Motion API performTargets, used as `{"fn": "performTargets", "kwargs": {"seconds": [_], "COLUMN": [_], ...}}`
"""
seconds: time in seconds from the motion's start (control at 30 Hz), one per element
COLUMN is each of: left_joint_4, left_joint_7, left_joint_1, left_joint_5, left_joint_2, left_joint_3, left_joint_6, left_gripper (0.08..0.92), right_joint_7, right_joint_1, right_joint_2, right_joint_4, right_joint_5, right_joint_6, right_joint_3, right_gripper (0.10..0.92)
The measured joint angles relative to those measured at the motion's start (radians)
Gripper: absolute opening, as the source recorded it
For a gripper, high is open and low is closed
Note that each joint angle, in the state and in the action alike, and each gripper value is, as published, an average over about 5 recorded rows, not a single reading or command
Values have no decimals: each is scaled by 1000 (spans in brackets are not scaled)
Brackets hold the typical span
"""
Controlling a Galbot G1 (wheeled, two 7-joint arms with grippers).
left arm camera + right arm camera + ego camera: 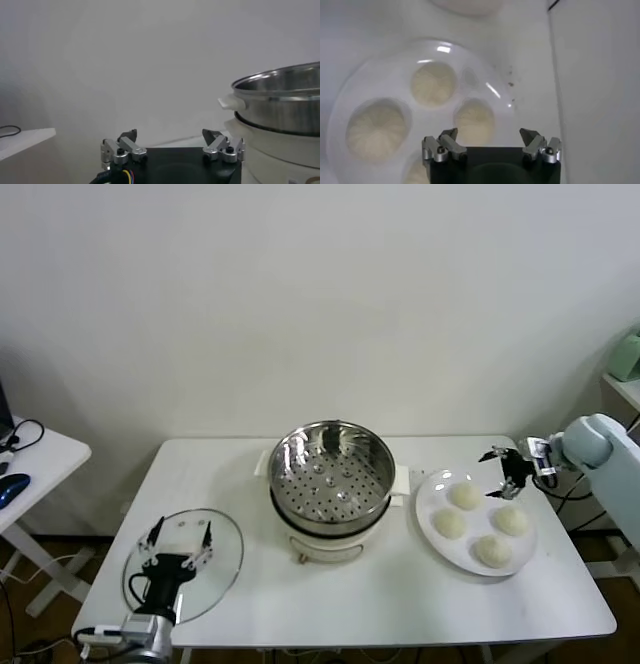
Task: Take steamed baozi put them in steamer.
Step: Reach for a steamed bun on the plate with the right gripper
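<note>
Looking down in the head view, the white rectangular table (330,604) filled the lower half of the frame. At centre stood the round shiny stainless-steel steamer (331,470) on its cream-white pot base, its perforated basket holding nothing. Four small round cream-white steamed baozi (464,495) lay on a flat white plate (428,489) right of centre, just beside the steamer. The right gripper (503,473) hung over the plate's upper right edge, fingers spread wide, gripping nothing. At lower left the left gripper (178,546) sat over a round glass lid (222,574), fingers apart, nothing between them.

Left wrist view: left gripper (172,147) at bottom centre, both fingers parted around bare space. Steamer (280,102) at the right edge, white wall behind.

Right wrist view: right gripper (491,146) at bottom centre, jaws fully apart and unloaded. Plate (350,95) filled the left and centre of the frame; baozi (433,83) showed on it, one upper centre, one at left, one just above the fingers, a fourth partly hidden at the bottom edge. None touched the fingers.
</note>
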Motion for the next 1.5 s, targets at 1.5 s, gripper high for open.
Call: {"fn": "performTargets", "kwargs": {"seconds": [1.5], "left_joint_4": [1], "left_joint_7": [-19], "left_joint_1": [-4], "left_joint_5": [-34], "left_joint_2": [20], "left_joint_3": [-20], "left_joint_6": [28], "left_gripper": [823], "right_joint_7": [-23], "right_joint_1": [82], "right_joint_2": [325], "right_joint_4": [-400], "right_joint_5": [-317], "right_joint_6": [87], "right_joint_3": [-11], "right_gripper": [691]}}
